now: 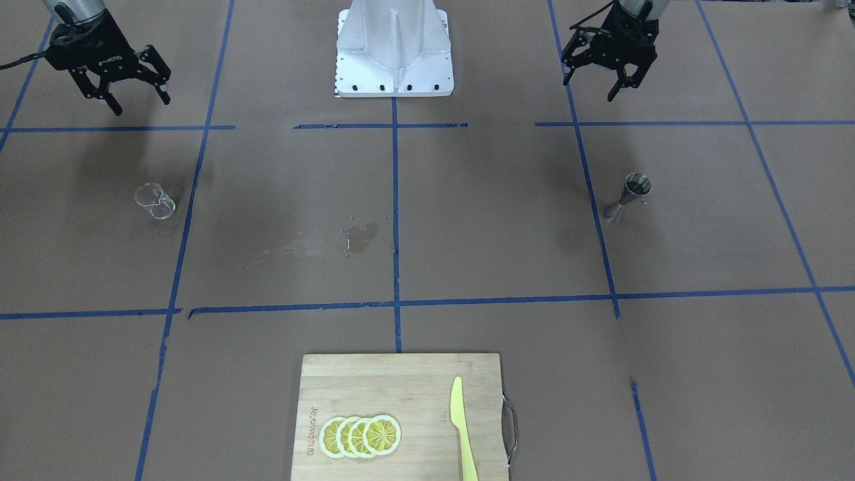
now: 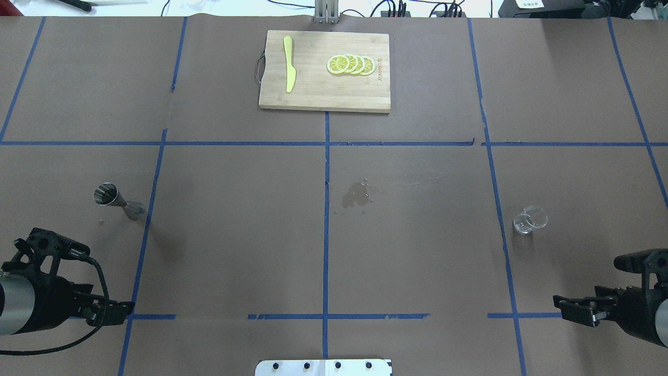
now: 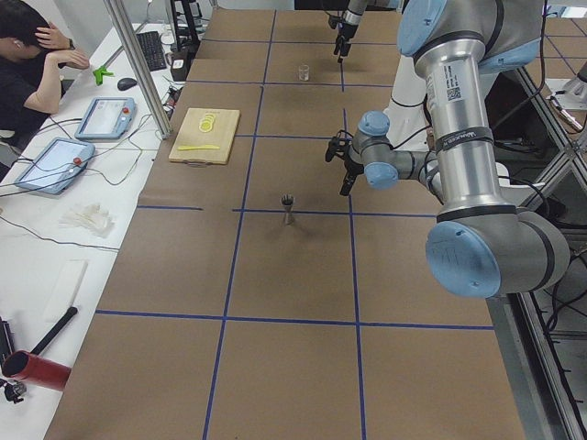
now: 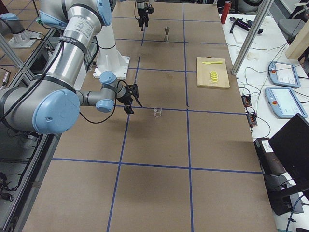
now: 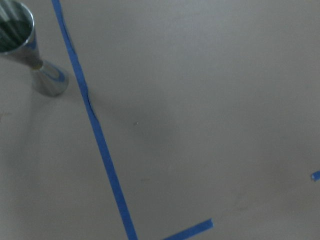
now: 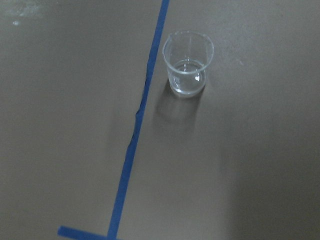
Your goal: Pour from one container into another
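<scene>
Exterior front-facing, left fingers (image 1: pixel 616 88) spread wide, empty, right fingers (image 1: pixel 112 103) likewise.

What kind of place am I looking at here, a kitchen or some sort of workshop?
Most likely a robotics lab, not a kitchen: the robot's left arm and right arm stand at a paper-covered table gridded with blue tape, and an operator is beside control tablets.

A cutting board (image 2: pixel 323 94) carries overlapping lemon slices (image 2: pixel 350 64) and a yellow knife (image 2: pixel 288 70), a wet patch (image 2: pixel 356 195) well apart
</scene>
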{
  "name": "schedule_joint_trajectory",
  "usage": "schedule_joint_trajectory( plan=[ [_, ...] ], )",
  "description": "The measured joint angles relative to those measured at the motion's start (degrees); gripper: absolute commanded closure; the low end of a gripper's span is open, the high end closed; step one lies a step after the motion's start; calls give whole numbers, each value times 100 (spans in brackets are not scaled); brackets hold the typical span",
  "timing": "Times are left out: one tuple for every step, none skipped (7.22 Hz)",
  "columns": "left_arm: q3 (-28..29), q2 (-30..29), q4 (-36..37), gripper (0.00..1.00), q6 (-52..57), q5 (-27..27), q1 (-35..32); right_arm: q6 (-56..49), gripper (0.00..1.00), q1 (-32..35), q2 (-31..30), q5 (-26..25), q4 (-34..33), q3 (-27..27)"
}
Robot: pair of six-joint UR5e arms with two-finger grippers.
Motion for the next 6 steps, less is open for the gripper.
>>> schedule_joint_trajectory(
  plan=[
    [-24,-71,240,0,17,-332,-93,-57,0,570,28,909,-445,300],
    [-41,-181,449,0,48,-713,-225,-329,0,1327,154,1796,-987,568],
    [-69,-296,655,0,130,-1006,-345,-790,0,2013,299,2436,-1438,693],
    [-113,-480,990,0,364,-1244,-564,-1349,0,2652,501,2945,-1932,742],
    [-154,-825,1561,0,776,-1407,-974,-1914,0,3196,750,3285,-2504,764],
    [-172,-1354,2352,0,1297,-1477,-1461,-2486,0,3652,1012,3459,-3118,763]
  ],
)
